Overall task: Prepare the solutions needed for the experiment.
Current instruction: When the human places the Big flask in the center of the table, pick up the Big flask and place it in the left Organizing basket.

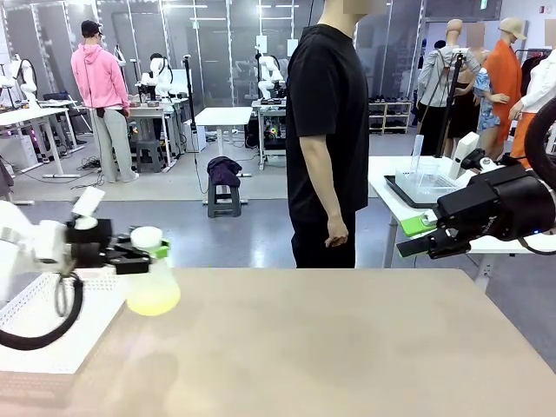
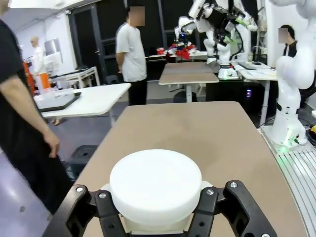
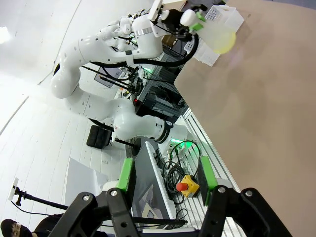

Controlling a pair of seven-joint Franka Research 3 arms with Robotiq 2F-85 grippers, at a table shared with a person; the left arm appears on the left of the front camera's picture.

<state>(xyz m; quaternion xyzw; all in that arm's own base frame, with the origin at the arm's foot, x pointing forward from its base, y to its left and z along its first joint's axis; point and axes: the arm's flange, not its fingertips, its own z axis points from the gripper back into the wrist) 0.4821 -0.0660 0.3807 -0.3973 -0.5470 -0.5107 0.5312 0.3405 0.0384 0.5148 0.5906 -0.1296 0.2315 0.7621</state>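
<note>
Left gripper [image 1: 146, 254] level around flask [image 1: 152, 282]

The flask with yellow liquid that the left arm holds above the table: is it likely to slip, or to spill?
The flask looks like light translucent plastic, with little yellow-green liquid at the bottom, so probably not heavy. The left gripper has its jaws shut around the neck under the white cap, so it should hang steadily. Capped, spilling seems unlikely.

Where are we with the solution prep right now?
Early. Done: the left gripper has a flask by the neck, lifted over the table, with the yellow-green solution in its bottom and its white cap on. In hand: carrying it. Left: uncapping, pouring and mixing; the right gripper hangs open and empty off the table's far right corner.
</note>
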